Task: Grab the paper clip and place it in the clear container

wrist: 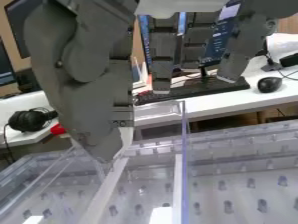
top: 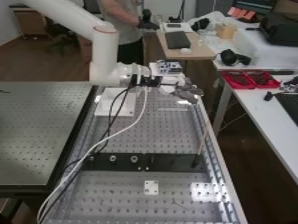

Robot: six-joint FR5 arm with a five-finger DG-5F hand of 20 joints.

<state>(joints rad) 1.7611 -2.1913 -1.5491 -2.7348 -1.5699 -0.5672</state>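
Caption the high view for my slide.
White robot arm with its dark grey hand over the far part of a perforated metal bench.

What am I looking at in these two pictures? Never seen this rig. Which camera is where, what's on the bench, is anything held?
The machine is one white robot arm with a dark grey robot hand at its end. The high view is from a fixed camera above the near end of the bench, looking down along it. The wrist view is from a camera on the arm itself, so the fingers hang in from above, with clear plastic walls below them, probably the container.

The bench top is metal, dotted with holes. Across it lies a black strip, with a small white plate nearer the camera. The fingers look fairly straight; I see nothing held.
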